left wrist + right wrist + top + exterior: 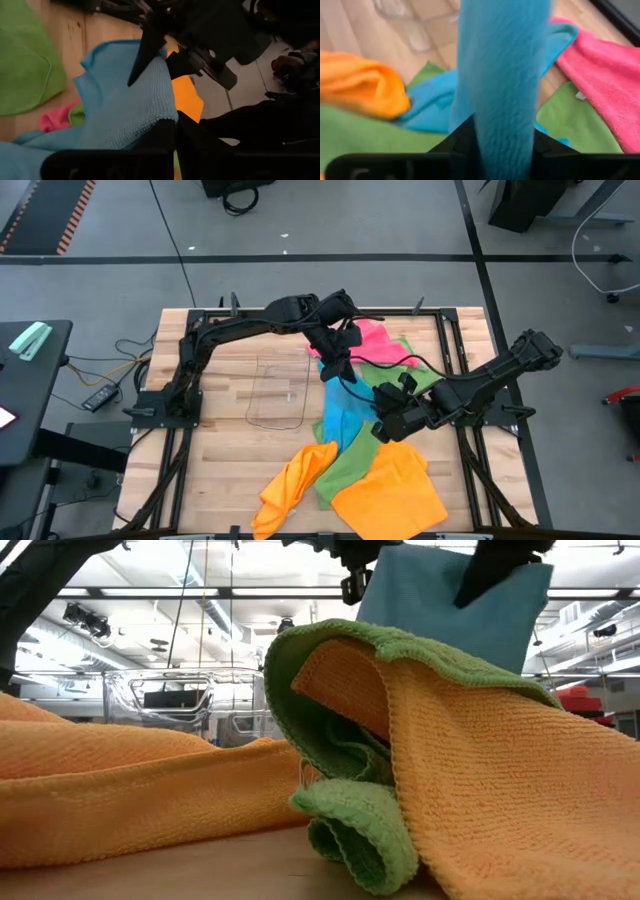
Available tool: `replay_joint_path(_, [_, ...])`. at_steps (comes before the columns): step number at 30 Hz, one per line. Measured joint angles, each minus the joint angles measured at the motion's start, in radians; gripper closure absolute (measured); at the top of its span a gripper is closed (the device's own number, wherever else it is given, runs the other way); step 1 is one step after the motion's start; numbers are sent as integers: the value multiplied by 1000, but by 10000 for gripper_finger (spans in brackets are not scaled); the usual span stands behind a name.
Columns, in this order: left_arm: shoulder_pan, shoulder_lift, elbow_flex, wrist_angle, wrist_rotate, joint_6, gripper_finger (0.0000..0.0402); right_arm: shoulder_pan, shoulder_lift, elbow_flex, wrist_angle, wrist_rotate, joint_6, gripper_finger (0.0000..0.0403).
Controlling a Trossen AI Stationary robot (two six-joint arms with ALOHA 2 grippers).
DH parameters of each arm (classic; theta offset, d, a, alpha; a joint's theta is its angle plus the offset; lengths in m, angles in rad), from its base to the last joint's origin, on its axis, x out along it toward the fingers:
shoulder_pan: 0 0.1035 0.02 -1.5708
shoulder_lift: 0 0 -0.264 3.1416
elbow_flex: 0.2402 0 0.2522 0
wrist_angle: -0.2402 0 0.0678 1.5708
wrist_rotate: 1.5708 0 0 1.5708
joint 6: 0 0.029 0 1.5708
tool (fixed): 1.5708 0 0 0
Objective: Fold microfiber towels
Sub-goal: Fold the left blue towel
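Towels, microfiber, in a loose pile on the wooden table (225, 450). Item in hand: blue towel (340, 415), held up by the left gripper, with the right closing on it.

Left gripper (338, 368): closed on one edge of the blue towel, over the middle of the table near the pink towel (372, 340). Left wrist view shows the cloth pinched between its dark fingers.

Right gripper (504, 134): closing on another part of the same towel; right wrist view shows the blue cloth running up between its fingers. Grip judged not yet firm.

Other stock: green towel (352, 465) under the blue one, orange towel (390, 495) at the near edge, second orange towel (292, 483) bunched beside it. Clear plastic tray (278, 392) lies on bare wood just left of the pile.

Risks, as judged:
- Slip. If the right fingers have caught only a thin fold, the cloth may pull free once the arms spread it taut.
- Snagging. The lower end of the blue towel lies among the green and orange cloths; lifting higher may drag a neighbour up with it.
- Off-corner hold. The cloth hangs mostly flat, but the grips may not sit at true corners, and a fold would come out skewed.
- Tray. A swinging hem may sweep against it and shift it.
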Motion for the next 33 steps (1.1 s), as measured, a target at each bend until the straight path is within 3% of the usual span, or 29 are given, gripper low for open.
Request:
replay_joint_path(10, [6, 1, 0, -7, -4, 34, 394, -12, -22, 0, -62, -78, -100, 330])
replay_joint_path(13, [7, 1, 0, -2, -50, 82, 385, -35, -46, 0, -99, -85, -152, 340])
replay_joint_path(20, [28, 1, 0, 40, -211, 266, 388, -152, -68, 0, -150, -92, -369, 360])
replay_joint_path(25, [78, 2, 0, 50, -227, 322, 392, -266, -68, 0, -151, -95, -525, 360])
replay_joint_path(33, [38, 36, -1, -41, -251, 390, 383, -308, -11, 0, -60, -238, -644, 361])
